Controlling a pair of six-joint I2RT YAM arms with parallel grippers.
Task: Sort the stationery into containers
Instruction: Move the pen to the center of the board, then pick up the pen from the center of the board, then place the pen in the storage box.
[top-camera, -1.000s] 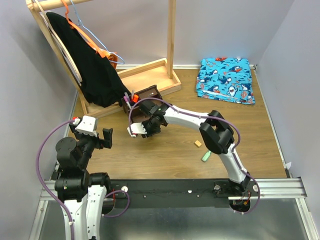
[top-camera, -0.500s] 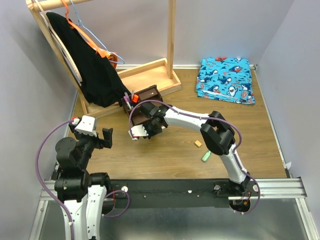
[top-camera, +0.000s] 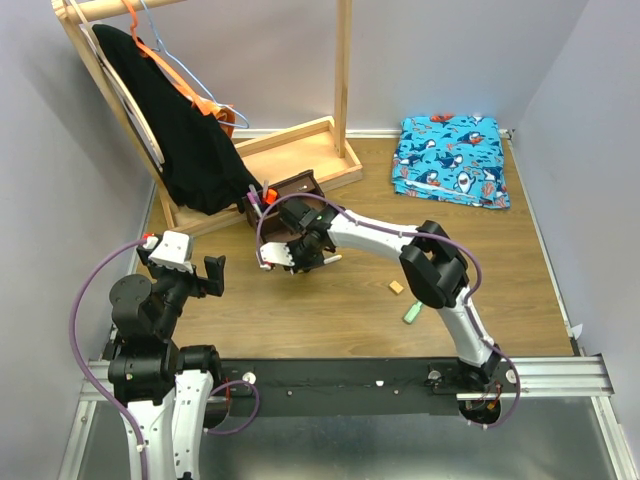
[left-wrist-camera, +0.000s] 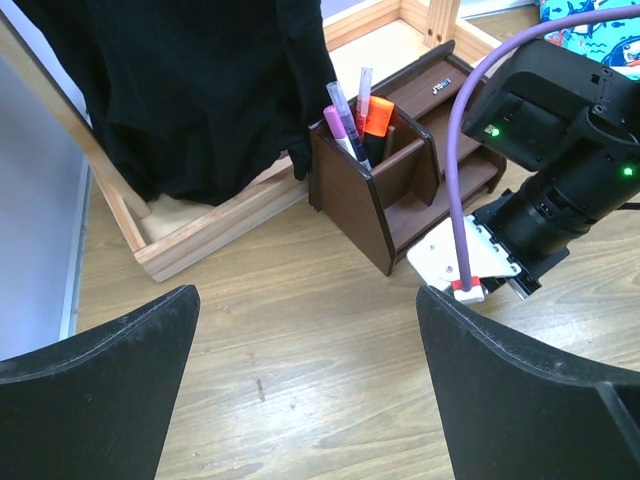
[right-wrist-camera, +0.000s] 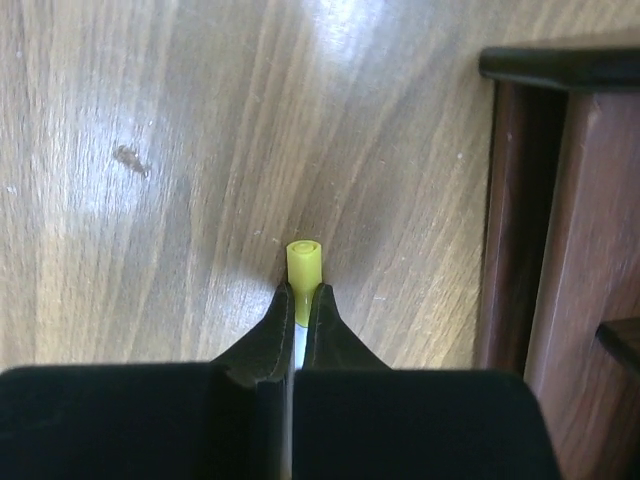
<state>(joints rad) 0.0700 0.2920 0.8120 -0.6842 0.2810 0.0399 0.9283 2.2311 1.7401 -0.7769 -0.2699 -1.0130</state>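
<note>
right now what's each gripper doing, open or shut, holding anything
Left gripper: open, nothing between the fingers.
Right gripper: shut on the yellow-white pen.

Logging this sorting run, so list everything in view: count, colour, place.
rack: one, pale wood, far left.
garment: one, black, hung on the rack.
organiser: one, dark brown, by the rack base.
upright pens: several, pink, purple, orange, in its tall compartment.
yellow pen: one, yellow-white, pinched beside the organiser.
eraser: one, tan, on the table.
highlighter: one, mint green, near the eraser.
cloth: one, blue shark print, far right.
left tool: one, black, open, empty.
right tool: one, black, shut on the yellow pen.
</note>
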